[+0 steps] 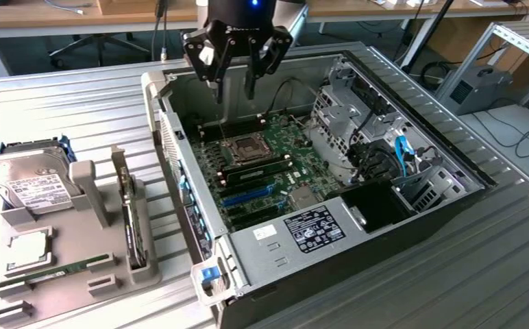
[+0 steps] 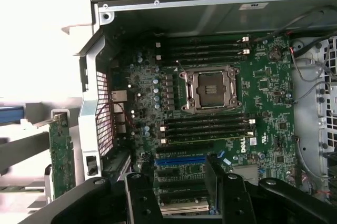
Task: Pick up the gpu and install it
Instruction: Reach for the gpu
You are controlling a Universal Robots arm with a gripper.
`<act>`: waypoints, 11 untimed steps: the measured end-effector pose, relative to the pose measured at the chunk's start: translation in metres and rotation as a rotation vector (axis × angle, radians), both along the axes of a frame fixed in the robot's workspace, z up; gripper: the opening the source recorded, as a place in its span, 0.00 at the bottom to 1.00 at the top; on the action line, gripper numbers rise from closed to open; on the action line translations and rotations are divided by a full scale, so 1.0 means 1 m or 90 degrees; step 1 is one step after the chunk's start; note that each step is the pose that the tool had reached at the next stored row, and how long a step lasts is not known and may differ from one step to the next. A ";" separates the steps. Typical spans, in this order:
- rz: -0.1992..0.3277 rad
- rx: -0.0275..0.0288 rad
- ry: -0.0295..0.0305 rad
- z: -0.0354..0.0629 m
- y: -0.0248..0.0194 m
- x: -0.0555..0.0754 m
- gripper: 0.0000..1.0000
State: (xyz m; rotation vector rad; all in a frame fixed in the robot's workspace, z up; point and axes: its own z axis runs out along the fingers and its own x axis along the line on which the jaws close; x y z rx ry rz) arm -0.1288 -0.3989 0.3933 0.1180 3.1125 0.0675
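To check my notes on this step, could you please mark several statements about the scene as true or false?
1. The gpu stands on edge in the gray holder outside the computer case. True.
2. The gripper holds the gpu. False: it is open and empty, above the case.
3. The hard drive lies inside the case. False: it lies outside, at the exterior view's left.
4. The case is open and the motherboard shows. True.
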 end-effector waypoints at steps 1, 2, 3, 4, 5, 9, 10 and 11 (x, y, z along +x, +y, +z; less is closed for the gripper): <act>0.000 0.0000 0.0000 0.0000 0.0000 0.000 0.52; 0.000 0.0000 0.0000 0.0000 0.0000 -0.001 0.52; 0.000 0.0000 0.0000 0.0000 0.0000 -0.002 0.52; 0.000 0.0000 0.0000 0.0000 0.0000 -0.002 0.52; 0.000 0.0000 0.0000 0.0000 0.0000 -0.003 0.52; 0.000 0.0000 0.0000 0.0000 0.0000 -0.005 0.52; 0.000 0.0000 0.0000 0.0000 0.0000 -0.006 0.52; 0.000 0.0000 0.0000 0.0000 0.0000 -0.007 0.52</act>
